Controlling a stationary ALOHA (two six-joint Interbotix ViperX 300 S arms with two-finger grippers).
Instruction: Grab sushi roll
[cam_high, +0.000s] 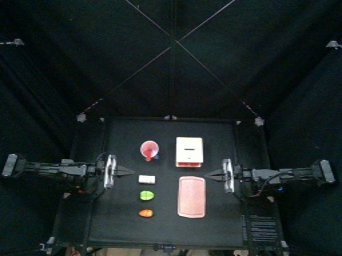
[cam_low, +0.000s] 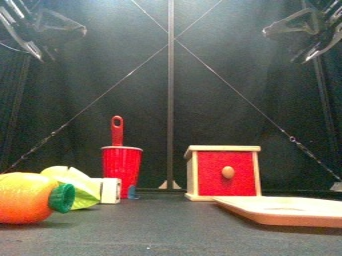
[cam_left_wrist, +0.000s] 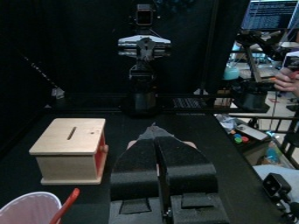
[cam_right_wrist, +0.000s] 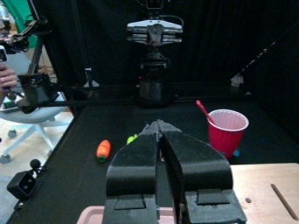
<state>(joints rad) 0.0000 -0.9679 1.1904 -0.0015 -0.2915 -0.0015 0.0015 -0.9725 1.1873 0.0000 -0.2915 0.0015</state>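
From above, the sushi roll (cam_high: 147, 179) lies on the bench (cam_high: 120, 140), just below the red cup (cam_high: 150, 151) and above the green bit (cam_high: 146, 195). The left gripper (cam_high: 107, 169) waits nearest, so it should go.

From the front, the roll (cam_low: 111, 189) sits beside the cup, maybe touching it. Come straight down, slowly.

Both wrist views show fingers (cam_left_wrist: 163, 156) pressed together, like the right gripper (cam_right_wrist: 165, 143). Spread them first.

The left gripper (cam_high: 107, 171) rests at the table's (cam_high: 114, 135) left edge, jaws closed together; the right gripper (cam_high: 225, 174) rests at the table's right edge, jaws likewise closed.
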